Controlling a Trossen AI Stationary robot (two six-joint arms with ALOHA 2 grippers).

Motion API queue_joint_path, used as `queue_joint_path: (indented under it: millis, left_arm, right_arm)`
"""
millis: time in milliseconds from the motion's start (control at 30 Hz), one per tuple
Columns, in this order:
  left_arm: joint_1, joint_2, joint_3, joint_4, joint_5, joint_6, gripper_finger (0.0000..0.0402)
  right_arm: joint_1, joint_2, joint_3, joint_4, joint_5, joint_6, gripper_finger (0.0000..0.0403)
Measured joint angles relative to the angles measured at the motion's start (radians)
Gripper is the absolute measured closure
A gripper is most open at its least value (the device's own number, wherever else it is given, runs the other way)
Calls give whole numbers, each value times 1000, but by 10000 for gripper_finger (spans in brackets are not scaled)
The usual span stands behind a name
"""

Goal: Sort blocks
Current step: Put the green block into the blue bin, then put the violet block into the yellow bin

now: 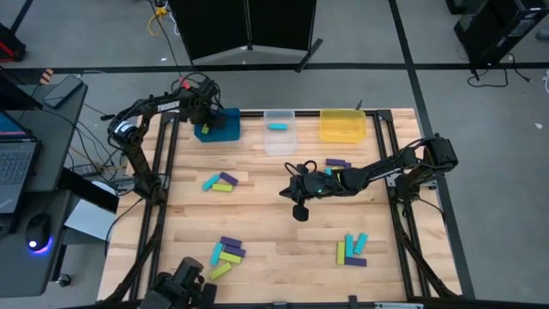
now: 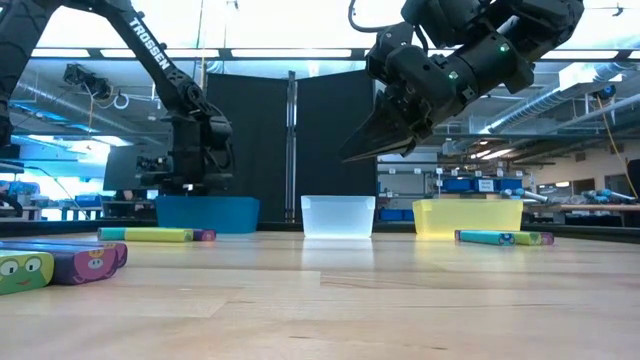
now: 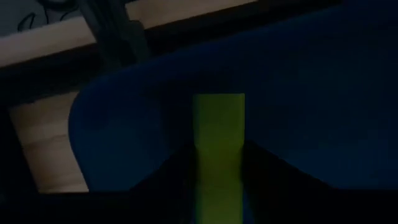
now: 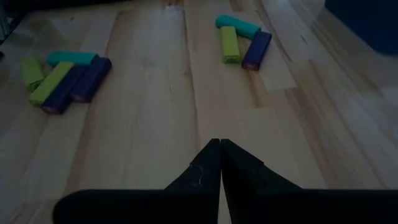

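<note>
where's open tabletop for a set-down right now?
Best patch: bare wood mid-table, between the left-centre block cluster, the front-left cluster and the front-right cluster. The right gripper hangs above its far edge, jaws shut. Crowded: the far edge, with the blue bin, clear bin, yellow bin, plus blocks near the right arm.

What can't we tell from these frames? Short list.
- Blue bin: high view, the left hand covers part of its inside, so a full count isn't possible.
- Green block: left wrist view, its near end is lost in the dark between the fingers; held or dropped is unclear.
- Clear bin: low view, frosted wall hides its contents.
</note>
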Motion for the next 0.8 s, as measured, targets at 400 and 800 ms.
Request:
queue_joint_path:
  millis: [400,800]
  left_arm:
    - [-1,0,0,-1,-2,63,238]
    - [-17,-82,11,4,-15,160,184]
  right_arm:
    - [0,0,0,0,0,4,380]
    - [0,0,0,0,0,3,364]
